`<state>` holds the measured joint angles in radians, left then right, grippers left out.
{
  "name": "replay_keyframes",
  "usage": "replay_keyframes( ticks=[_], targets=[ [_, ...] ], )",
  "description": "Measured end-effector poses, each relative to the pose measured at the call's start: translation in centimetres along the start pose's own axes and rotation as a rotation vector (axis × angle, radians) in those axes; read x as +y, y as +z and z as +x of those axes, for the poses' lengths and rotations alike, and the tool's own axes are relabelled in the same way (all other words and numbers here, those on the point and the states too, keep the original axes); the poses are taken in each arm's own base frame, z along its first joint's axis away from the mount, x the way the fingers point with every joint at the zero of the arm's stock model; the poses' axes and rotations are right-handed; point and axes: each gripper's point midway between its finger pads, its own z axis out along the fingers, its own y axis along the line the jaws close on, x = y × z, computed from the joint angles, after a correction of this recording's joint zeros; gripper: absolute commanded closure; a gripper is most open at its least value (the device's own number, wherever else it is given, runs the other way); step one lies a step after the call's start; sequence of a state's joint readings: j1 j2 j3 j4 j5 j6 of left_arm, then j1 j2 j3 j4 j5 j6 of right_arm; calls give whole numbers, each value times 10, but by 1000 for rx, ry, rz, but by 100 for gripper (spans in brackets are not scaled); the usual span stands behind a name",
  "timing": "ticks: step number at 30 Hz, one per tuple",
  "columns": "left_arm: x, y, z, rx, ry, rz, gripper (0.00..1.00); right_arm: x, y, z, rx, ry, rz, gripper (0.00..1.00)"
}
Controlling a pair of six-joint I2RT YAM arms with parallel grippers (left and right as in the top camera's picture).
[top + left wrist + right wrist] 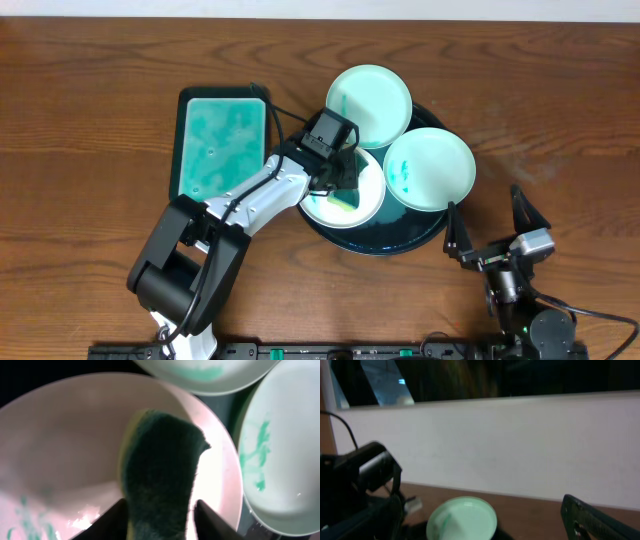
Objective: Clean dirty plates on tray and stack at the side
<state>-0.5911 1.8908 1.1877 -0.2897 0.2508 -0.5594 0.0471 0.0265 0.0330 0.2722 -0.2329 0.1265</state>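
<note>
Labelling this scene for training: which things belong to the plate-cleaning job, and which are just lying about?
Job: green sponge between left gripper's opening fingers, plate under it, top plate, right plate, round black tray.
Lying about: rectangular teal tray.

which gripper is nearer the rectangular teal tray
Left. The left gripper, letting go of a dark green sponge, is just right of the rectangular teal tray; the right gripper sits open beyond the round black tray.

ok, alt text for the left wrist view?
The left fingers are opening around a dark green sponge with a yellow edge against a white plate that has teal smears at its lower left. A second plate along the top and a third plate at the right are also teal-smeared.
</note>
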Motion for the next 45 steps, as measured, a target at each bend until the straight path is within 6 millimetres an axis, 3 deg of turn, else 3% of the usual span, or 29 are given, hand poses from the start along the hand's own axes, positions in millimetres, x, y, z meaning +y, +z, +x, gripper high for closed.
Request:
replay_keyframes(
  ticks=[3,7,10,13,16,18,20,22,25,26,30,34,40,45],
  targets=[
    [-3,0,-7,-29,4,13,48,0,3,0,85,16,4,1],
    [5,-5,-19,-55,-17,12,47,-1,22,-18,307,25,18,1],
    [22,-21,-36,-92,-63,2,47,-2,47,-31,482,34,12,1],
    [37,-47,-54,-142,-107,-8,47,-1,74,-33,669,79,-22,1],
    [46,-69,-64,-178,-132,-12,46,10,102,-31,777,148,-118,1],
    [51,-77,-66,-186,-136,-20,45,28,121,-25,834,238,-247,2],
    [54,-77,-62,-171,-124,-32,43,43,135,-24,824,299,-359,25],
    [55,-77,-60,-162,-111,-38,42,53,144,-17,846,373,-420,28],
    [55,-77,-60,-162,-96,-39,41,66,137,15,984,467,-401,51],
    [55,-77,-60,-161,-94,-40,41,72,131,29,1054,491,-372,54],
    [55,-77,-60,-161,-92,-40,40,100,92,83,1357,504,-232,50],
    [55,-77,-60,-162,-91,-40,40,112,54,120,1586,447,-71,51],
    [55,-77,-60,-162,-91,-40,40,103,33,167,1716,372,138,51],
    [55,-77,-60,-161,-88,-40,40,94,32,201,1750,325,197,49]
  ],
)
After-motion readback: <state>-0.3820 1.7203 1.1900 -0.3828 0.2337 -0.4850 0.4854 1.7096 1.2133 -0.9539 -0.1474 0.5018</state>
